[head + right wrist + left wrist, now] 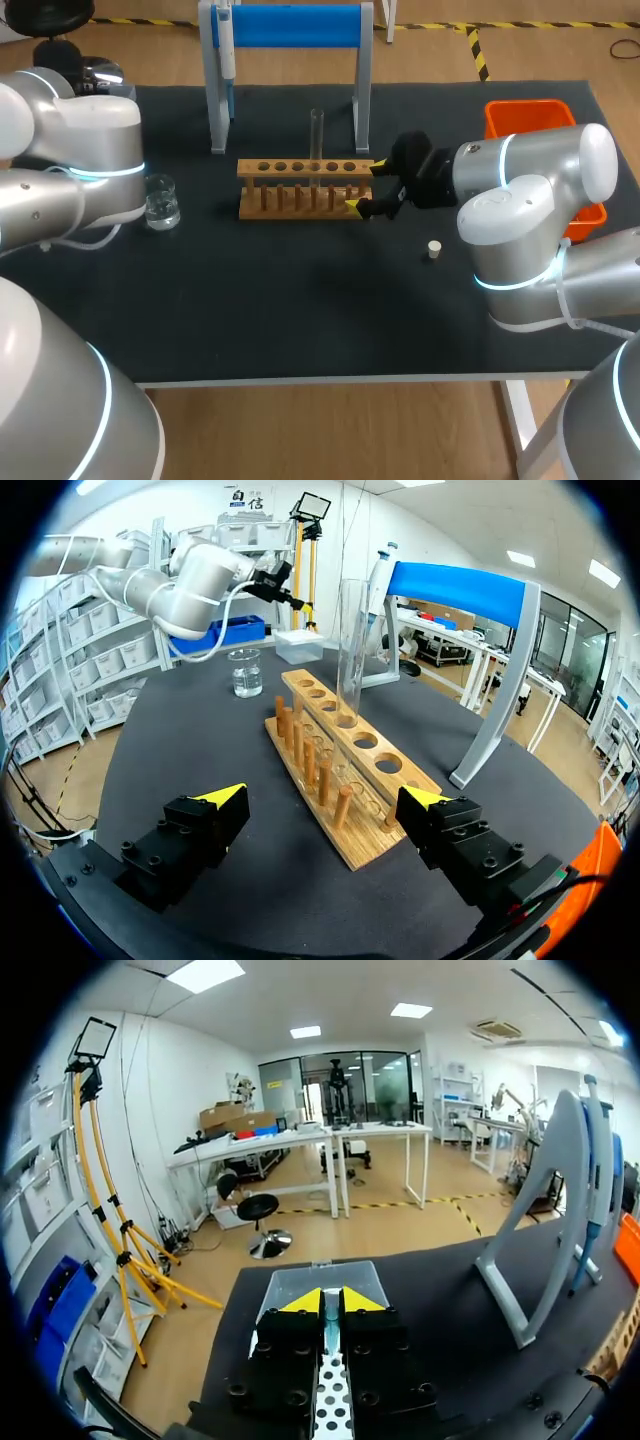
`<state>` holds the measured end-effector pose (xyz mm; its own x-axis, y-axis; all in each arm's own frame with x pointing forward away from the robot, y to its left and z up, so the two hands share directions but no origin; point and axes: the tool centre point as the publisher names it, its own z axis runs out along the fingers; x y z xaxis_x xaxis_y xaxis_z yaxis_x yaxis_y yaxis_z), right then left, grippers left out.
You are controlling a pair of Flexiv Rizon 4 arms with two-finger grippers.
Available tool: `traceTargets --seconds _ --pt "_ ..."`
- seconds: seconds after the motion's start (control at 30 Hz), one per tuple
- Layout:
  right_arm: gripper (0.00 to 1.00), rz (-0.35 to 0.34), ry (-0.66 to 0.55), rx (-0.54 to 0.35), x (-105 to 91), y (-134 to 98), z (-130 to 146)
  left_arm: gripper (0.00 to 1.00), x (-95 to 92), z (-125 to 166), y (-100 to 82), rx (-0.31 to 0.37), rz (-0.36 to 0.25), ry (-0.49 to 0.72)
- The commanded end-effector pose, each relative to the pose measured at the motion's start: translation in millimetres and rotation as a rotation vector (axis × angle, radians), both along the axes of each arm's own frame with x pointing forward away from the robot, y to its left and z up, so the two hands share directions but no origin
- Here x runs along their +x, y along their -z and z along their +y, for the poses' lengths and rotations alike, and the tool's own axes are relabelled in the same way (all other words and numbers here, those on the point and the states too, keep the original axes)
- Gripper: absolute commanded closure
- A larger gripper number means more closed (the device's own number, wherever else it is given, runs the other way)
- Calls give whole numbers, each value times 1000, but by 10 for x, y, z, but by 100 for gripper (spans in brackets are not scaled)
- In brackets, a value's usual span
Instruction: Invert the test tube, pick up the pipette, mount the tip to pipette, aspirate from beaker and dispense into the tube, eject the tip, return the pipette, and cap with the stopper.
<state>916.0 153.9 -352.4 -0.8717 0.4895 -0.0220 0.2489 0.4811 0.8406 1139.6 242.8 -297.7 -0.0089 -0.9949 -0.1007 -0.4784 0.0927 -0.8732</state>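
Closest to the left wrist camera, the left gripper (331, 1302) is seen with its yellow tips nearly together and something thin between them. Just ahead of it a clear box (320, 1274) stands on the dark table (300, 310). That box is also shown in the right wrist view, but it cannot be made out from the head camera, where the left gripper is hidden behind its own arm.

The right gripper (327, 798) is spread wide, its fingers set either side of the near end of the wooden rack (345, 780); no contact with the wood can be seen. The test tube (350, 650) stands upright in a hole near the rack's middle, mouth up. Whether anything is inside it cannot be told.

The beaker (160, 202) is placed well to the left of the rack. The pipette (226, 45) hangs on the blue-topped stand (290, 25) behind the rack, its upper end cut off in the head view. The stopper (434, 249) is shown by the head view alone, lying apart from the rack beside the right arm. An orange bin (530, 118) is partly covered by that arm.
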Motion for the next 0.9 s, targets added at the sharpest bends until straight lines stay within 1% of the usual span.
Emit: traceTargets --seconds 0.03,0.13,0.2,0.23,0.3,0.37,0.43,0.9 --pt "0 1 -1 0 -2 1 -6 100 -137 -36 -152 -26 -37 4" --pt "0 1 -1 0 -2 1 -6 100 -259 -153 -357 -23 -67 64" --pt "0 1 -1 0 -2 1 -6 100 -384 -267 -497 -29 -73 143" --pt "0 1 -1 0 -2 1 -6 100 -463 -331 -572 -25 -88 182" --pt "0 1 -1 0 -2 1 -6 100 -646 -470 -712 -19 -91 292" --pt "0 1 -1 0 -2 1 -6 100 -846 -612 -832 10 -88 401" --pt "0 1 -1 0 -2 1 -6 100 -1080 -771 -940 30 -65 526" --pt "0 1 -1 0 -2 1 -6 100 -1080 -771 -940 30 -65 526"
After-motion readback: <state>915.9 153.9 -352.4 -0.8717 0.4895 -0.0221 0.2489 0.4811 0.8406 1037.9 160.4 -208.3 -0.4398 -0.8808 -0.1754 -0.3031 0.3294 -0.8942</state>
